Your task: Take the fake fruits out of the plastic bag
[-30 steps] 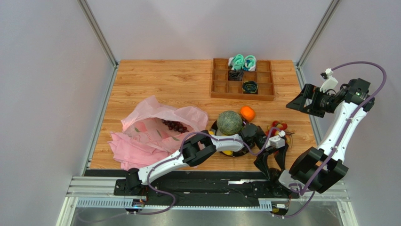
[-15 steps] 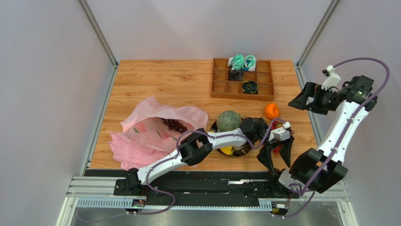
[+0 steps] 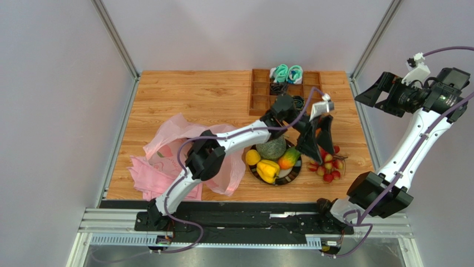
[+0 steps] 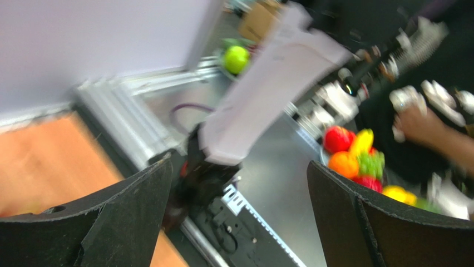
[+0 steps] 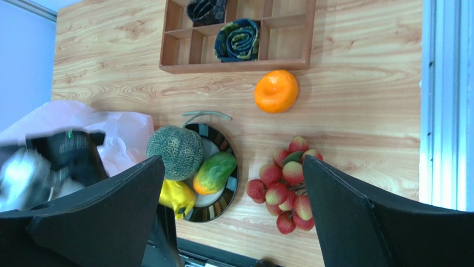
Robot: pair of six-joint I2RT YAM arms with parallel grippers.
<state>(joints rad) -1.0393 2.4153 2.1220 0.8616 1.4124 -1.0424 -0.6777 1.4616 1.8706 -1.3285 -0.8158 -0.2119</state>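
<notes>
The translucent pink plastic bag (image 3: pixel 173 135) lies crumpled at the left of the table. A netted melon (image 3: pixel 271 147), a lemon (image 3: pixel 253 157), a yellow lobed piece (image 3: pixel 268 169) and a green-orange fruit (image 3: pixel 288 158) sit on a dark plate (image 3: pixel 287 174). Red berries (image 3: pixel 327 164) lie right of it. The orange (image 5: pixel 276 90) lies between the wooden tray and the berries; my left gripper hides it from above. The grapes are hidden. My left gripper (image 3: pixel 315 146) is open and empty, raised above the plate's right side. My right gripper (image 3: pixel 384 95) is open and empty, high at the right.
A wooden compartment tray (image 3: pixel 258 103) with teal and black items stands at the back. A folded pink cloth (image 3: pixel 146 177) lies under the bag at the front left. Metal frame posts stand at both back corners. The left arm (image 3: pixel 245 133) crosses over the bag.
My left arm swung from the table's front right, up and back over the plate, uncovering the fruits on it. The orange rolled right, away from the melon. My right gripper rose and moved right.
</notes>
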